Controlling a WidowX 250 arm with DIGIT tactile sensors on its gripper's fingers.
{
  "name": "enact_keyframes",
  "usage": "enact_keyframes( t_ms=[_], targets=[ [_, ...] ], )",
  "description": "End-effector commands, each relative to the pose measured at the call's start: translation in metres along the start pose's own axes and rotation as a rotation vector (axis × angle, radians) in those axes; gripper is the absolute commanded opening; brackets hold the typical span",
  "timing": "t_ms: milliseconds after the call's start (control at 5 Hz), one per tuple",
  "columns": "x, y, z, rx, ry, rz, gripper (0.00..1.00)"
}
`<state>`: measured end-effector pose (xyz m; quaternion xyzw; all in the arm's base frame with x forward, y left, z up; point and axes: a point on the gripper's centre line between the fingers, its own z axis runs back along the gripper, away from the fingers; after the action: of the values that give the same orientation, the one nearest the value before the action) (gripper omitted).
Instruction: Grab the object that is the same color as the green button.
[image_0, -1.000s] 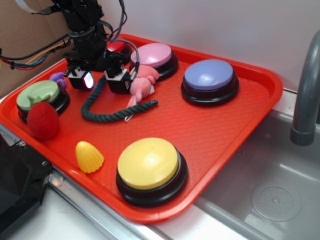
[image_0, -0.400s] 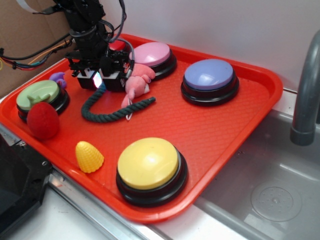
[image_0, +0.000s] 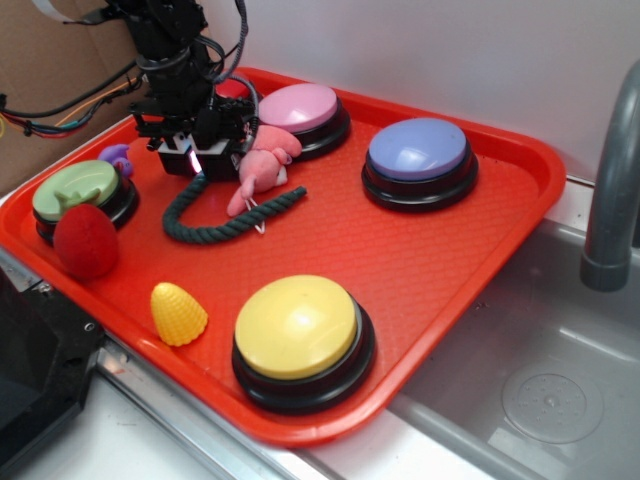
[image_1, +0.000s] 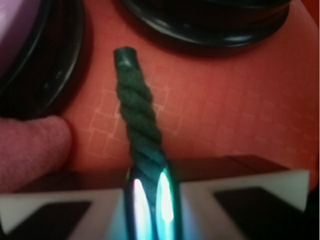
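Observation:
A dark green twisted rope (image_0: 215, 222) lies curved on the red tray (image_0: 420, 270), its far end up between my fingers. My gripper (image_0: 197, 160) is shut on that end. In the wrist view the rope (image_1: 137, 117) runs from between the two pads out onto the tray, its cut tip pointing away. The pale-green button (image_0: 78, 190) on its black base stands at the tray's left edge, left of my gripper, with a red fuzzy strawberry (image_0: 85, 241) against its front.
A pink plush toy (image_0: 257, 170) touches the rope right of my gripper; it also shows in the wrist view (image_1: 30, 150). Pink (image_0: 300, 110), purple (image_0: 418, 150) and yellow (image_0: 297, 325) buttons, a yellow corn piece (image_0: 177, 313). Sink and grey faucet (image_0: 610, 190) at right.
My fingers have closed from wide apart onto the rope's far end. The pink plush toy and the rope's free end have shifted slightly left.

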<state>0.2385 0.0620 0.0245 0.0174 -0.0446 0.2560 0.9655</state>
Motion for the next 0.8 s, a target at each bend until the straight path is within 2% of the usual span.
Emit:
enact_keyframes(
  t_ms=[0,200,400,600],
  targets=[
    [0.015,0.005,0.07,-0.086,-0.059,0.065,0.0],
    [0.016,0.001,0.11,-0.115,-0.034,0.06,0.0],
    [0.007,-0.013,0.151,-0.125,-0.001,0.017,0.0],
    [-0.003,-0.019,0.187,-0.216,-0.06,-0.029,0.0]
  ],
)
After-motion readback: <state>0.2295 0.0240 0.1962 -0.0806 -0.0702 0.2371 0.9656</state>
